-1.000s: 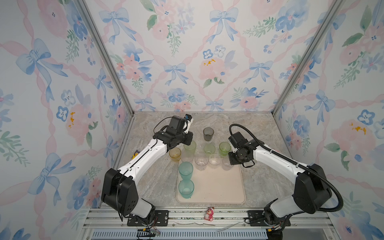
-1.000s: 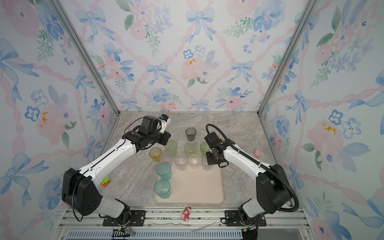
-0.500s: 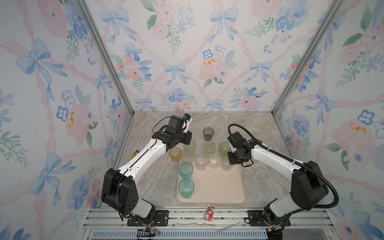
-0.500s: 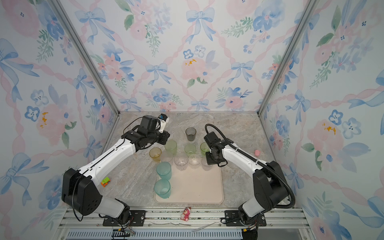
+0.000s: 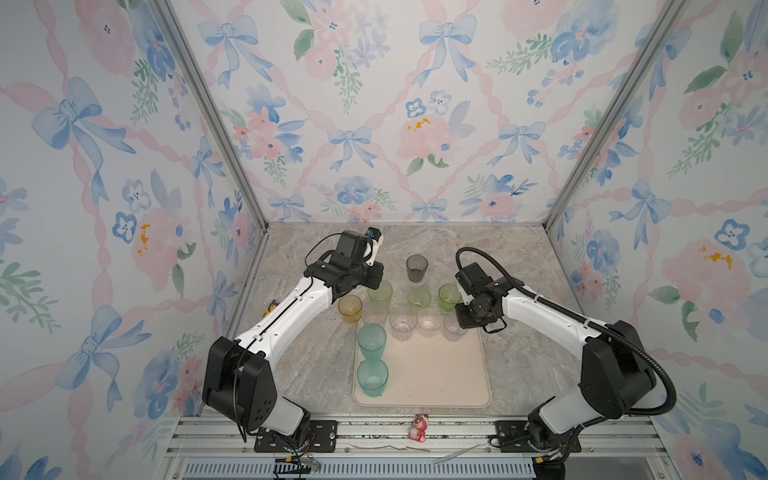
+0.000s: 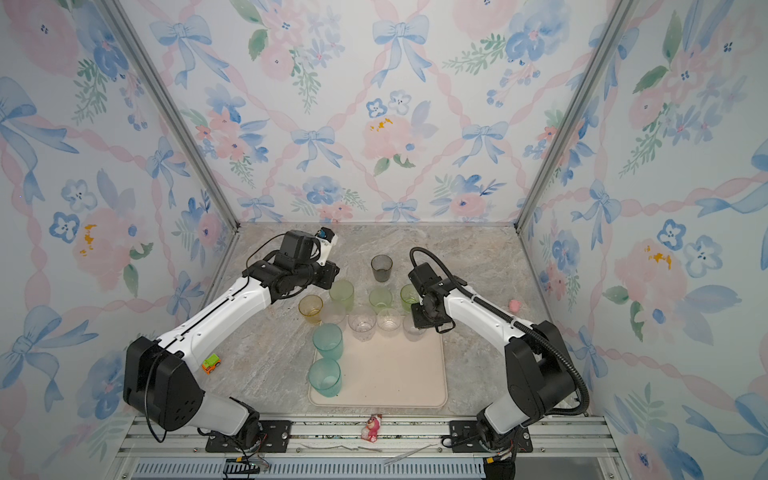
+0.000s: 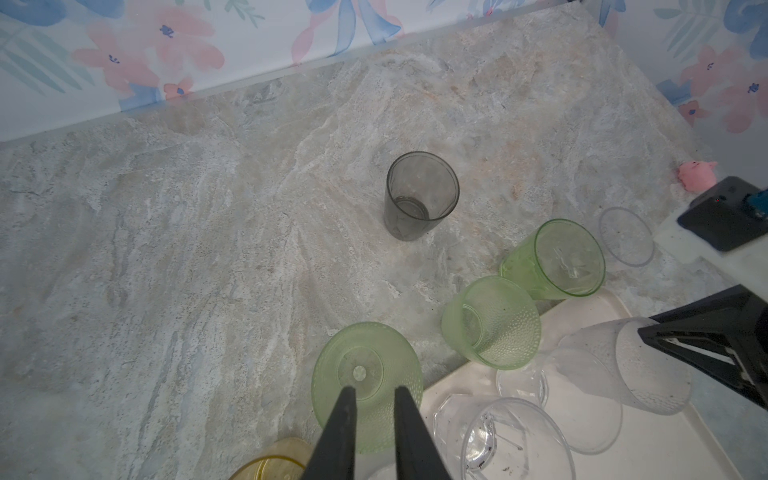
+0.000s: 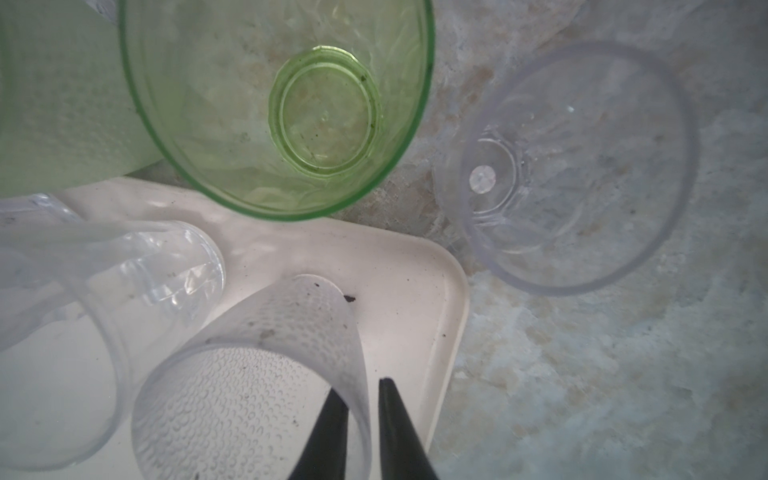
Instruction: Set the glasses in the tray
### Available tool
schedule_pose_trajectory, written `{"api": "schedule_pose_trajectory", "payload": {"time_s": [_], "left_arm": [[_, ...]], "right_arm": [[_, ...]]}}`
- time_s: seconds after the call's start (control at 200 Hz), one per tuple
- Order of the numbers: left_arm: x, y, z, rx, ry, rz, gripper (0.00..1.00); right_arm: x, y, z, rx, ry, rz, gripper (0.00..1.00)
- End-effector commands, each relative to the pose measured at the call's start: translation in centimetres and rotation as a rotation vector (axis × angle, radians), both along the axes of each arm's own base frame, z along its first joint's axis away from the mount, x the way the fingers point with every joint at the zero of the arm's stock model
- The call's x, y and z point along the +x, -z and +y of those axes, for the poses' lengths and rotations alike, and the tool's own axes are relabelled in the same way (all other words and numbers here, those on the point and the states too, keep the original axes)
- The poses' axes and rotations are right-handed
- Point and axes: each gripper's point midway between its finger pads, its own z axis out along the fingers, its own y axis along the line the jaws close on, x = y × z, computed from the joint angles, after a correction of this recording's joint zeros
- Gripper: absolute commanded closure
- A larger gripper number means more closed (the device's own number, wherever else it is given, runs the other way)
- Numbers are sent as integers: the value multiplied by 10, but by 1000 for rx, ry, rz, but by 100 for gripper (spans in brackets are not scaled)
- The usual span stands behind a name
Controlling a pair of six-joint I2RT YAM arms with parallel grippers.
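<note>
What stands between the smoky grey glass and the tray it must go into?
Three pale green glasses stand in a row between the smoky grey glass and the tray; clear glasses line its far edge.

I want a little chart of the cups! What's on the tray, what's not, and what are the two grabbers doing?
on tray: two teal glasses, clear glasses along its far edge
off tray: yellow glass, three green glasses, grey glass
left gripper: slightly open, over a green glass
right gripper: open, jaws straddling the dimpled clear glass's wall
toy: pink figurine on the front rail
</note>
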Motion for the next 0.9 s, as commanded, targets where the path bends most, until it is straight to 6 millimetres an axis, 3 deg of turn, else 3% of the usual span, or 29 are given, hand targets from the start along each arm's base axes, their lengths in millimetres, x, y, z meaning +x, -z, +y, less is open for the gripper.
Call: {"api": "schedule_pose_trajectory", "payload": {"time_s": [0.0, 0.115, 0.26, 0.38, 0.485, 0.605, 0.895], "left_arm": [[-1, 0, 3, 1, 5, -3, 80], [-1, 2, 3, 3, 3, 0, 80], [-3, 5, 2, 2, 8, 11, 80], [-6, 10, 4, 6, 6, 18, 80], [-8, 11, 5, 8, 6, 20, 80], [-9, 11, 5, 5, 7, 21, 80], [-10, 16, 12, 24, -21, 22, 80]], "right_arm": [[2, -21, -2, 12, 4, -23, 76], [3, -44, -7, 15, 6, -75, 64], [5, -78, -19, 23, 29, -157, 63], [12, -95, -49, -8, 97, -200, 65], [19, -97, -71, -35, 148, -192, 68], [30, -89, -84, -47, 175, -167, 72], [45, -65, -82, -16, 180, -115, 76]]}}
